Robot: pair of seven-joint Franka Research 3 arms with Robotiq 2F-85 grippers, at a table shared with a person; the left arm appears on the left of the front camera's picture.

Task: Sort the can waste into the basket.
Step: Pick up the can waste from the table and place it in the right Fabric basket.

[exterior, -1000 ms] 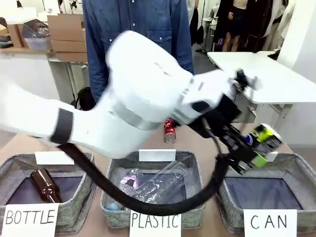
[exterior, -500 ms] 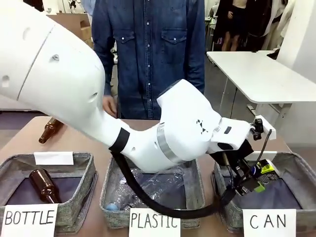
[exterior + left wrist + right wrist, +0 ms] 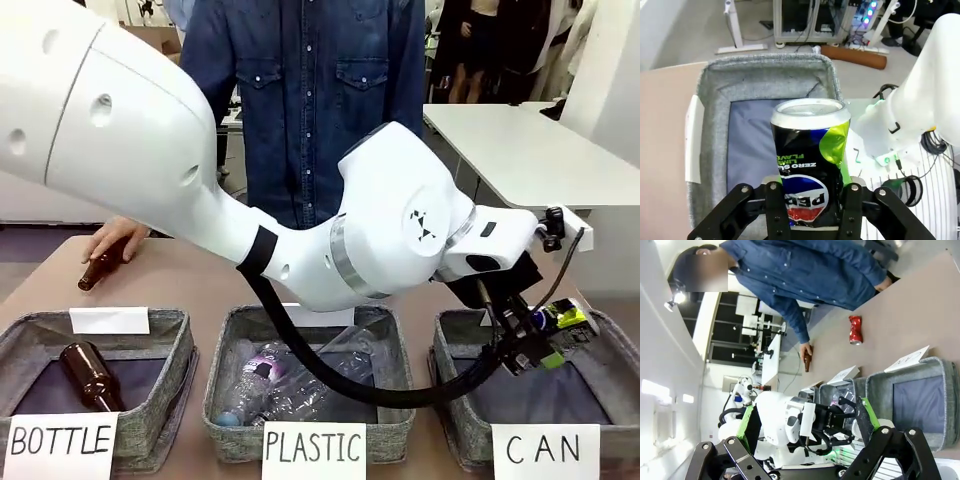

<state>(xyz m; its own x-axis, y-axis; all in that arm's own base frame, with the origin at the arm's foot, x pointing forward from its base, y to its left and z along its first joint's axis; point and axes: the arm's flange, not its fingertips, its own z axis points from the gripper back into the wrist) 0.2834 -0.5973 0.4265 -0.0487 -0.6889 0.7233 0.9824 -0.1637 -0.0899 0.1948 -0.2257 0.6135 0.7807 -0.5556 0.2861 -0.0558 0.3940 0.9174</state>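
The dark can (image 3: pixel 562 319) with yellow-green print hangs just above the grey CAN basket (image 3: pixel 592 392), lying tilted, with my left gripper (image 3: pixel 532 347) shut on it. In the left wrist view that gripper (image 3: pixel 812 196) clamps the can (image 3: pixel 809 150) low on its body, and the basket's (image 3: pixel 765 75) dark bottom lies directly beneath. The red can (image 3: pixel 855 330) lies on the brown table beyond the baskets. My right gripper (image 3: pixel 807 425) is open with nothing between its green pads (image 3: pixel 863 417). The CAN basket (image 3: pixel 935 365) lies off to its side.
My left arm (image 3: pixel 380 230) spans the table's middle over the PLASTIC basket (image 3: pixel 400 345), which holds clear bottles. The BOTTLE basket (image 3: pixel 170 350) holds a brown bottle. At far left a person's hand (image 3: pixel 115 238) rests on another brown bottle (image 3: pixel 97 268).
My left arm swung across to the CAN basket with the dark can, dipped low, then shifted slightly right and up. The person's hand came onto the brown bottle on the table.
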